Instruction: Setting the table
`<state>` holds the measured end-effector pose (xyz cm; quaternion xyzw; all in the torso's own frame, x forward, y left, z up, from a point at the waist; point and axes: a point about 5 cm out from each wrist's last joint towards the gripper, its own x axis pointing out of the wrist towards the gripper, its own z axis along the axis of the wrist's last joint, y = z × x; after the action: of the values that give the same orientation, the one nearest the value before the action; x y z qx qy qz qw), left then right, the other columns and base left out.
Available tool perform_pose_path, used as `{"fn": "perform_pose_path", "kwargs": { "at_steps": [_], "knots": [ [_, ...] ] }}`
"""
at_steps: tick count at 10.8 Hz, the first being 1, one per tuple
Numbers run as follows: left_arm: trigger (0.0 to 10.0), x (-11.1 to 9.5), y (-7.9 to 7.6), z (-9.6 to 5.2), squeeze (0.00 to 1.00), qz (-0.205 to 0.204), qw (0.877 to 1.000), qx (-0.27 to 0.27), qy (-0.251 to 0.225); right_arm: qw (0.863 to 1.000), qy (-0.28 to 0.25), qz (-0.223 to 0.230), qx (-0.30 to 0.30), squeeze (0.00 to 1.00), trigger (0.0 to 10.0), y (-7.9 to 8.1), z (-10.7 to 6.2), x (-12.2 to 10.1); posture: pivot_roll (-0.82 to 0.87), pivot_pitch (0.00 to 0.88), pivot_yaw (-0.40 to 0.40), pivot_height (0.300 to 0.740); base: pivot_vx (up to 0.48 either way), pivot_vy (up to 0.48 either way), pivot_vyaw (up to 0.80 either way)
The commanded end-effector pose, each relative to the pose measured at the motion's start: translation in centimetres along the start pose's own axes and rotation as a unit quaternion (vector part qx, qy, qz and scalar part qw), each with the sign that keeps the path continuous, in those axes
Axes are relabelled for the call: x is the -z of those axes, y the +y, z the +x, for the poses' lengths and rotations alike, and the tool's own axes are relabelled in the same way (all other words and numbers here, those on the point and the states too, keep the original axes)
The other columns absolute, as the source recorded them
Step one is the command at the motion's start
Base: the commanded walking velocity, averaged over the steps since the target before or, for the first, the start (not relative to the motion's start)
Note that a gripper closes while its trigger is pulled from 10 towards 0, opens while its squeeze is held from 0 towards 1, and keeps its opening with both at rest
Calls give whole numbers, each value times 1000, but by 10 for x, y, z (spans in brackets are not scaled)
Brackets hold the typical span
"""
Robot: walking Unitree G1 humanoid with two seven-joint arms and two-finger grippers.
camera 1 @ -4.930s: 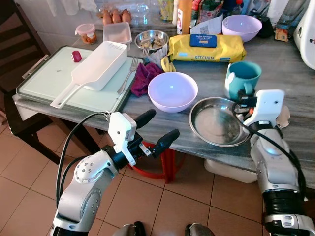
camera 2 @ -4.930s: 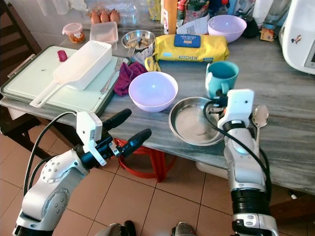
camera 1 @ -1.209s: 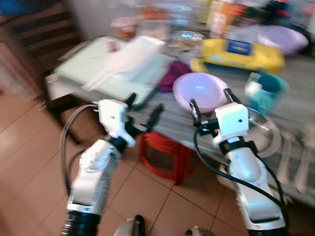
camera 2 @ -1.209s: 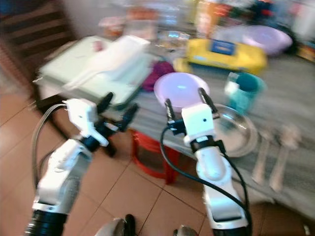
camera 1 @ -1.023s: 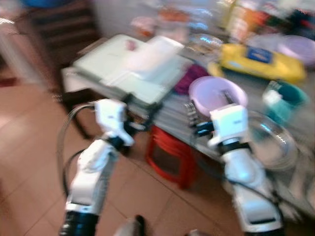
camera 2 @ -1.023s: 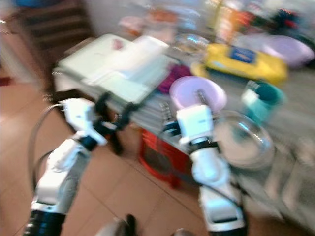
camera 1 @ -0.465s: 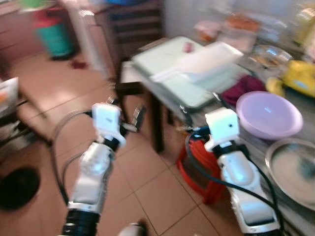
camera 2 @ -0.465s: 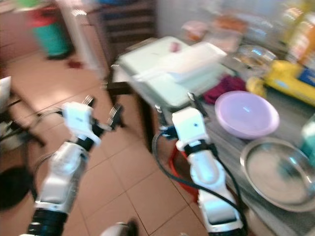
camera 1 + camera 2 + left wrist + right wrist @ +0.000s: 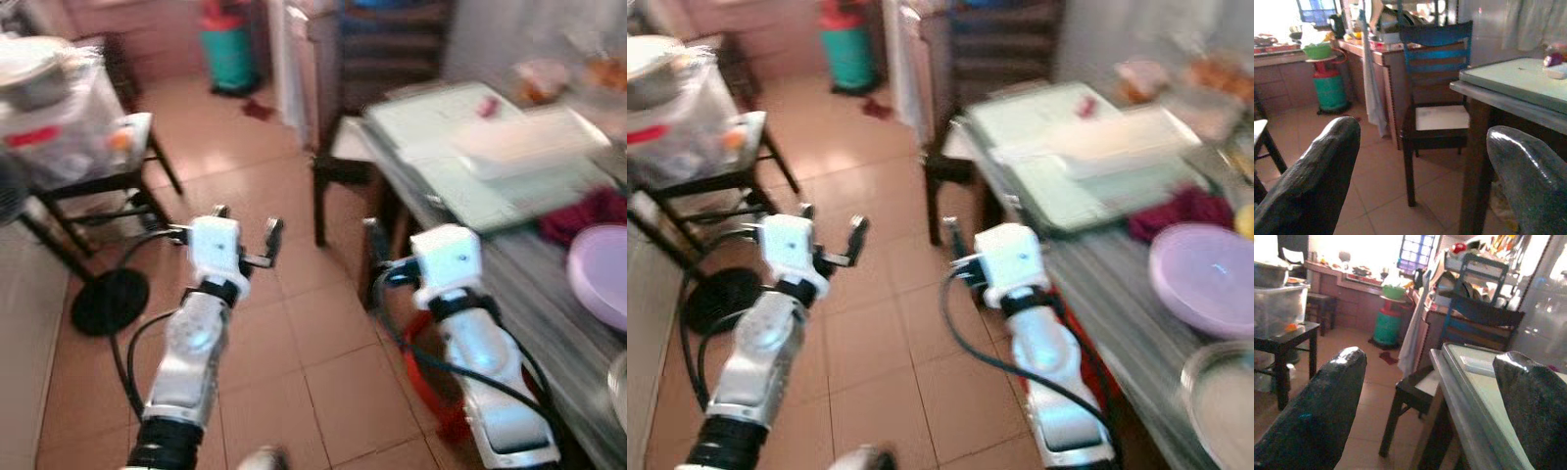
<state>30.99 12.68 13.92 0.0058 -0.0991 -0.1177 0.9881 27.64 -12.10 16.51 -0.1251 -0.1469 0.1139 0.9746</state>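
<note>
Head views are blurred, as would be expected while walking or turning. The left gripper [image 9: 245,235] is held out over the tiled floor [image 9: 265,323], fingers spread and empty; in its wrist view a dark wooden chair [image 9: 1435,112] is seen between the two pads, beside the table corner. The right gripper [image 9: 1430,406] is raised near the table's near-left edge, jaws likewise parted with nothing between them; along its line the table edge and a green-topped board [image 9: 1484,382] are seen.

The table [image 9: 1097,284] lies at right. On it, toward the far side, a white tray [image 9: 1127,142] rests on the pale green board; nearer, a maroon cloth [image 9: 1181,211], a lilac bowl [image 9: 1205,279] and part of a steel plate [image 9: 1225,392] are made out. These are judged the tableware to be set.

At far left a small black side table [image 9: 88,176] carries a wrapped container. Arms are probably kept forward and empty for transit; no item is carried yet.
</note>
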Motion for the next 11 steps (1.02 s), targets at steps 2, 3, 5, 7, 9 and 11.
{"fn": "perform_pose_path", "kwargs": {
  "at_steps": [2, 3, 5, 7, 9, 11],
  "knots": [
    [10000, 11, 11, -4, 0, 14, 999, -29, 27, 1000, 4, 10, -8, 0, 10000, 8, 2, 3, -137, 121, 50, 740, 0, 0, 797],
    [10000, 13, 13, -4, 0, 18, 999, -32, 29, 1000, 12, 16, -10, 0, 10000, 8, 1, 8, -136, 125, 50, 740, 0, 0, 800],
    [10000, 23, 22, -5, 0, 36, 996, -53, 61, 998, 55, 28, -26, 0, 10000, 4, -10, 29, -139, 132, 55, 740, 0, 0, 0],
    [10000, 44, 30, -8, 0, 10, 988, -89, 126, 992, 103, 50, -57, 0, 10000, 4, -26, 54, -133, 134, 57, 740, 0, 0, 0],
    [10000, 66, 27, -13, 0, -3, 981, -61, 186, 973, 200, 102, -59, 0, 10000, 0, -47, 90, -121, 137, 56, 740, 0, 0, 0],
    [10000, 97, 36, -33, 0, 25, 965, -53, 256, 957, 265, 99, -69, 0, 10000, 0, -63, 123, -111, 138, 64, 740, 0, 0, 0]
  ]
}}
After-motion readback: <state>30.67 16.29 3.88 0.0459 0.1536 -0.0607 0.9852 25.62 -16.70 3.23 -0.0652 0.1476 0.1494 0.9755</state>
